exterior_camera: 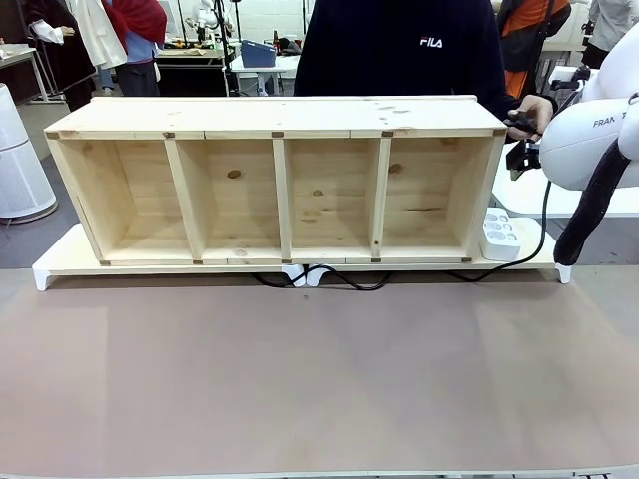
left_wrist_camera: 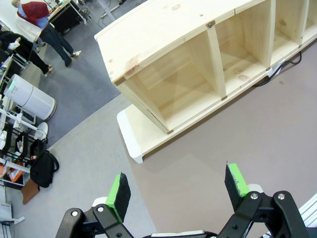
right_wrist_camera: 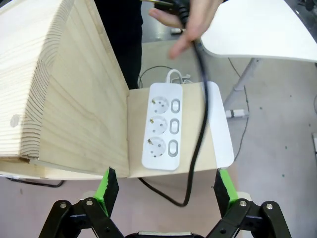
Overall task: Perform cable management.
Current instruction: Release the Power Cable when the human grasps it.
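The cable [right_wrist_camera: 198,124] hangs from the person's hand [right_wrist_camera: 190,20] at the shelf's [exterior_camera: 280,130] right end, runs down past the power strip [right_wrist_camera: 162,126], just beside its switches, and curls on the table [exterior_camera: 319,379] between the right hand's [right_wrist_camera: 163,191] green pads [right_wrist_camera: 108,191], apart from both. In the front view the cable [exterior_camera: 544,215] drops past the strip [exterior_camera: 499,235] and trails leftward under the front edge of the white board the shelf stands on. The person grips its plug end by the shelf's top corner. The right hand is spread fully wide, grasping nothing, hovering above the strip. The left hand [left_wrist_camera: 178,191] also stands wide apart and holds nothing, over bare table near the shelf's left end.
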### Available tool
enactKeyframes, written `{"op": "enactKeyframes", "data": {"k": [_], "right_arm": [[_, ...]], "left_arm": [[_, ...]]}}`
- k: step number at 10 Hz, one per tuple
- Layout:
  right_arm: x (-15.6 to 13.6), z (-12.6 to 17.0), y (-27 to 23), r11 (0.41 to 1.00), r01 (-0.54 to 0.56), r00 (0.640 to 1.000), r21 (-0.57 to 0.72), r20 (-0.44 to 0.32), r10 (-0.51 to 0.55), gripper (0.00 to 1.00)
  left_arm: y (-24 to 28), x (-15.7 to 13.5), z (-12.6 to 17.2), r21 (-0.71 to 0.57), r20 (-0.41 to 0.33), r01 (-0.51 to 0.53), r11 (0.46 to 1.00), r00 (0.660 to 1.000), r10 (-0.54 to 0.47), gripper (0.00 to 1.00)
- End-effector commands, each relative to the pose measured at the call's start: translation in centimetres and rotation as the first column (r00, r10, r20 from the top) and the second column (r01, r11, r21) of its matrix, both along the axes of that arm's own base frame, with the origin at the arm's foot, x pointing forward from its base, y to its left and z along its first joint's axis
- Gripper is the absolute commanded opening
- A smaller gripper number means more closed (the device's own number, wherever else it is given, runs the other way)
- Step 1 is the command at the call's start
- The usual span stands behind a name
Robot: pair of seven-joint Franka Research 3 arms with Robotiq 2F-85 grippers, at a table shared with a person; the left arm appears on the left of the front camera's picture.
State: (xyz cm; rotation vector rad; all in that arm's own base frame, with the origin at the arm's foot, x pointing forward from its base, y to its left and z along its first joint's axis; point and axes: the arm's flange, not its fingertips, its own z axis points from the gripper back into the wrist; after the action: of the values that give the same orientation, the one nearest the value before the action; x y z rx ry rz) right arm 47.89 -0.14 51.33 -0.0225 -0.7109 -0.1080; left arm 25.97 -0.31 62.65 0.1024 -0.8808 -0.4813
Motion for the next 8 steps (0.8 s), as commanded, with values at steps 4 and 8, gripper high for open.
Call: {"op": "enactKeyframes", "data": {"k": [4, 8], "right_arm": [[0.01, -0.04, 0.15, 1.000, -0.004, 1.000, -0.009, -0.002, 0.004, 1.00], [0.01, -0.04, 0.15, 1.000, -0.004, 1.000, -0.009, -0.002, 0.004, 1.00]], "left_arm": [[0.05, -0.03, 0.02, 0.000, 0.001, -0.001, 1.000, 1.000, 0.001, 1.00], [0.05, -0.03, 0.02, 0.000, 0.001, -0.001, 1.000, 1.000, 0.001, 1.00]]}}
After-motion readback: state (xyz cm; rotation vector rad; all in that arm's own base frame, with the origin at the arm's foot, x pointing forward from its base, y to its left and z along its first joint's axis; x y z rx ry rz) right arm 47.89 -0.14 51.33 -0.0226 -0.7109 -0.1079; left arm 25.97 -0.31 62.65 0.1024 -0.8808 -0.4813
